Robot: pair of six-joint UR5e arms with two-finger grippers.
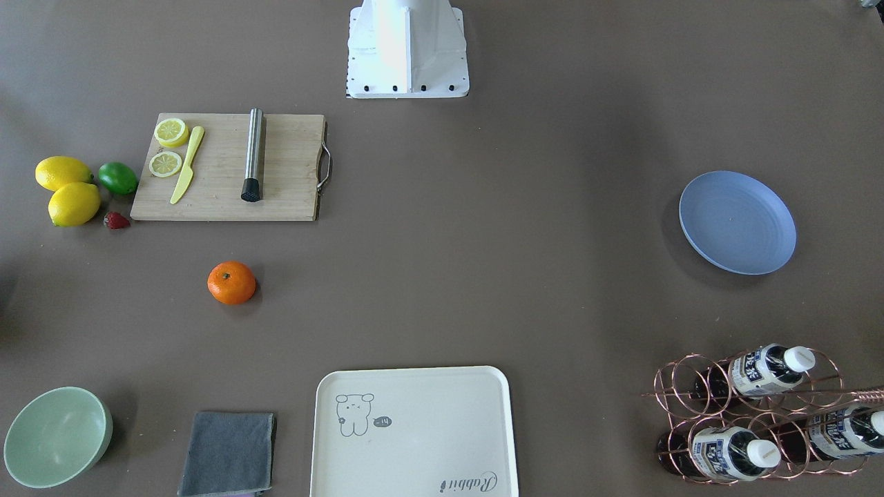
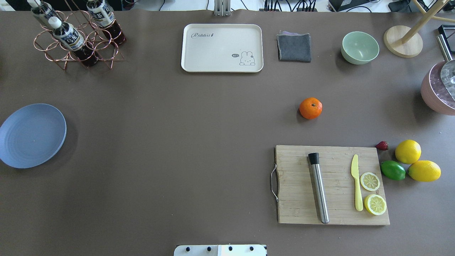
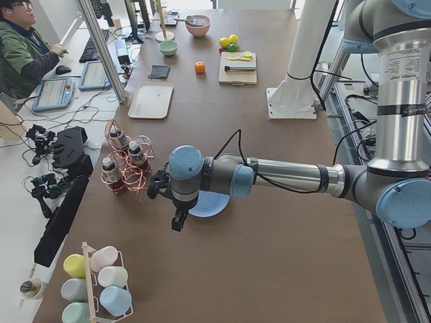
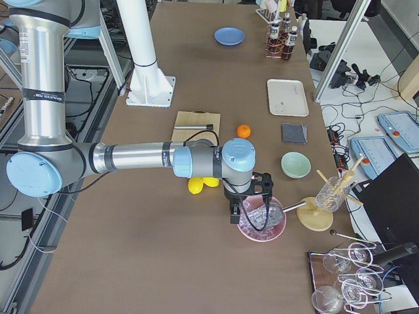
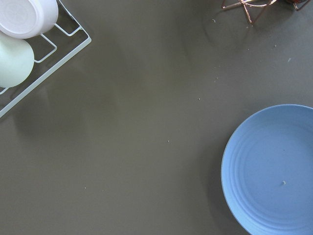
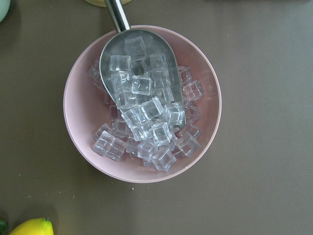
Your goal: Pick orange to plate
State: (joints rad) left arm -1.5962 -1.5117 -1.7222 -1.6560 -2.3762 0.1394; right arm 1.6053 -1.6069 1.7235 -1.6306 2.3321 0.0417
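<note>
bright-orange, lightly dimpled skin: the orange (image 2: 310, 108) sits alone on the brown table (image 2: 177, 142), right of centre, just past the far edge of the bamboo cutting board (image 2: 330, 185). nothing touches it, so a top-down grab looks easy imo. it's round, so prob rolls if nudged. the plate (image 2: 32, 135), matte blue-grey w/ faint rings, shallow, lies well apart at the left edge w/ nothing on it, so it's a long carry across. my left gripper (image 3: 176, 225) hangs near the plate. my right gripper (image 4: 234, 217) hangs over the pink bowl (image 6: 78, 122) of clear ice cubes (image 6: 146, 117) w/ a steel scoop (image 6: 117, 14). both show only from side cams, and both are open.
</note>
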